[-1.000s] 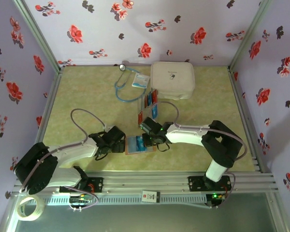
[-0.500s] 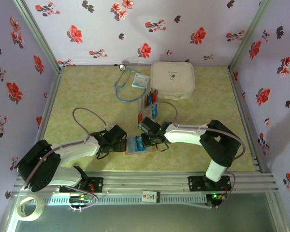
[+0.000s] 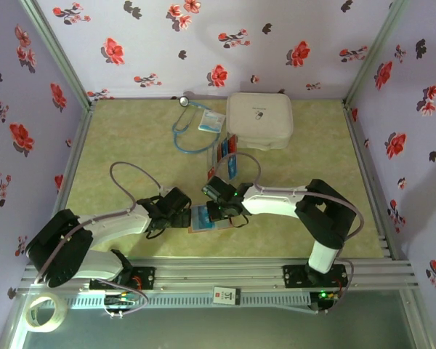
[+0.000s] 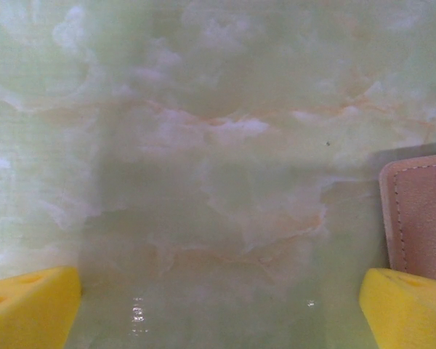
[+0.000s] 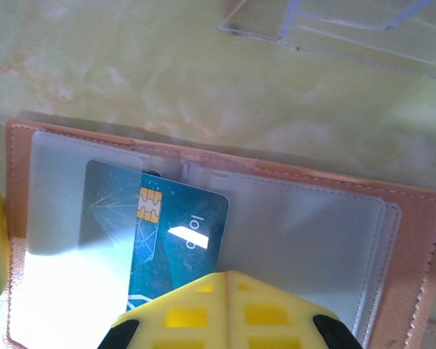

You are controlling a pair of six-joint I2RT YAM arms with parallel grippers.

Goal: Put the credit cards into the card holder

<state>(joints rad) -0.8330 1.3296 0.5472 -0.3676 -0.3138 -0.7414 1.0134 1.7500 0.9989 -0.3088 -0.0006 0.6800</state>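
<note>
Top external: the right claw (image 3: 215, 211) has shifted left over the open card holder (image 3: 201, 220) since a second ago. The left claw (image 3: 185, 217) sits at its left edge.

Left wrist: the left claw is spread wide and empty above the counter (image 4: 203, 145).

Right wrist: the right claw is closed on a blue credit card (image 5: 182, 218), partly inside the holder's clear sleeve.

left arm (image 3: 109, 224): white shells and black joint housings on my top camera feed
right arm (image 3: 276, 201): same white links, with a chunky black elbow block
left gripper (image 3: 182, 211): black body; fingers (image 4: 30, 305) are plain bright yellow wedges on my wrist feed
right gripper (image 3: 216, 206): black body; fingers (image 5: 225, 305) are yellow with square recesses, black bits at the lower corners
cables (image 3: 123, 174): I see one thin grey loop per arm
bases (image 3: 125, 276): black mounts; small green light by the right one
</note>
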